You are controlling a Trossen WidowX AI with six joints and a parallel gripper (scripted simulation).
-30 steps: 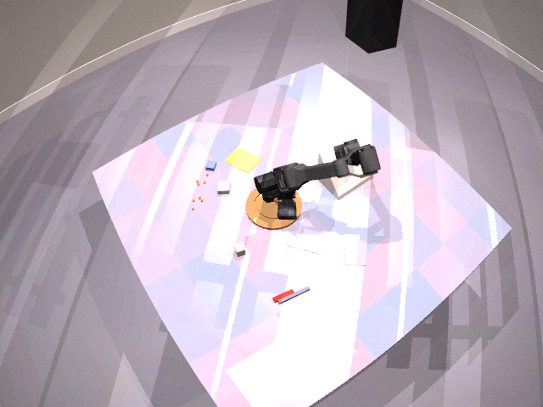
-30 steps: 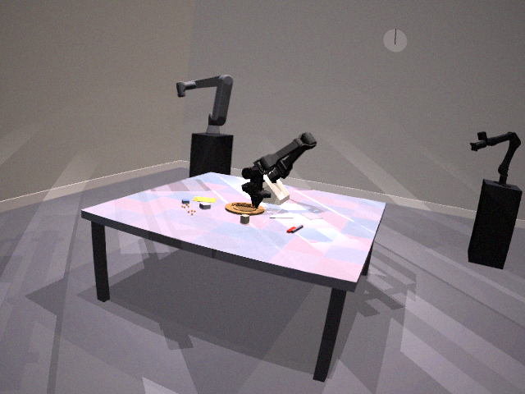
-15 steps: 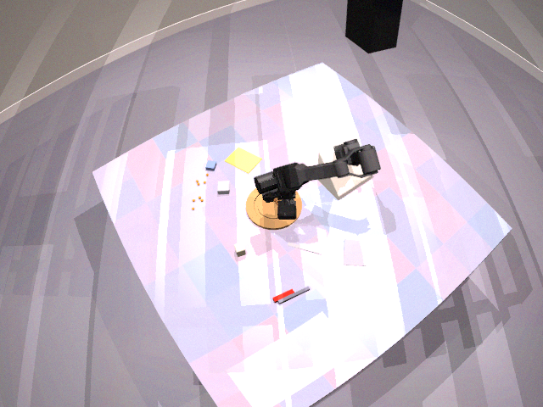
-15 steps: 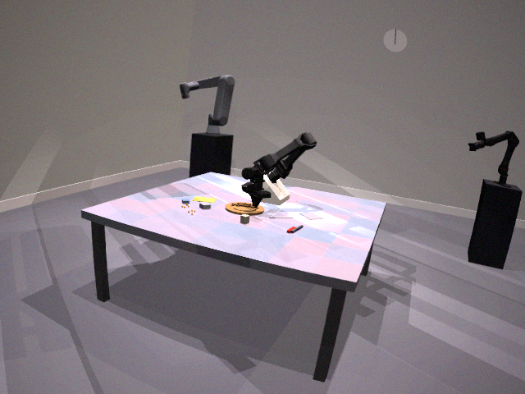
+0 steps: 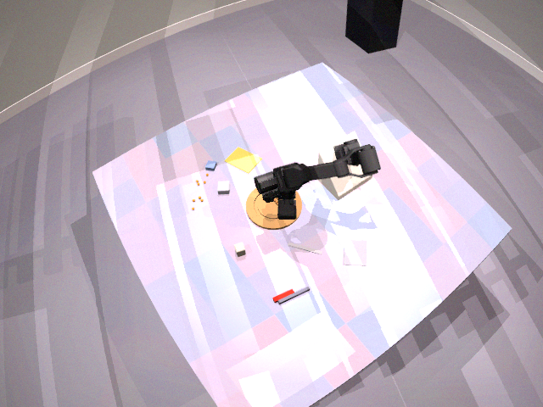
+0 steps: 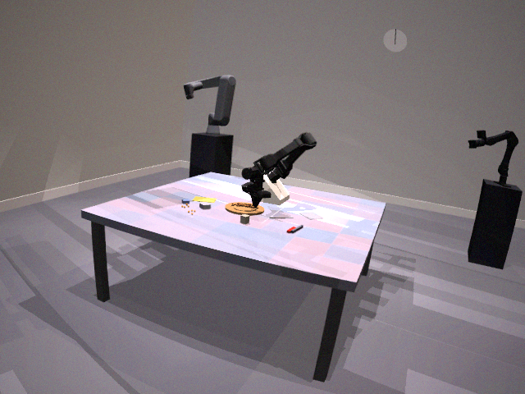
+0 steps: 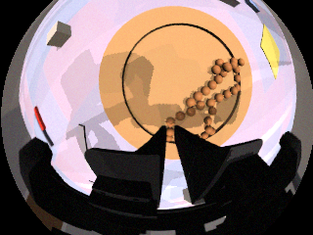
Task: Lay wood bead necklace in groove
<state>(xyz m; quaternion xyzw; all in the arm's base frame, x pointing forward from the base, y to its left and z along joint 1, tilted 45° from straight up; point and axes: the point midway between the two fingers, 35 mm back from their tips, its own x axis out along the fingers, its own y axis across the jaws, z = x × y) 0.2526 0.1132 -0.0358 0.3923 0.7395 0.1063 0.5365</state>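
Note:
The round bead board (image 5: 261,216) (image 6: 230,209) (image 7: 114,49) is a flat orange-tan disc with a thin dark circular groove. The wood bead necklace (image 7: 205,91) lies bunched on it in a narrow, folded loop. In the wrist view its upper right end reaches the groove's right side; other beads lie inside the ring or near its lower edge. My gripper (image 6: 256,206) (image 7: 170,129) is low over the board's edge, pointing down, and shut on the necklace, with beads between the fingertips at the groove's lower part. The fingers hide some of the lowest beads.
A cream cube (image 5: 239,249) (image 7: 59,34), a red and grey marker (image 5: 283,295) (image 6: 294,229) and thin flat pieces lie around the board. A pale block (image 5: 223,187), a blue block (image 5: 210,165), a yellow sheet (image 5: 243,159) and small orange beads lie opposite. A cream angular block (image 6: 276,189) stands under the arm.

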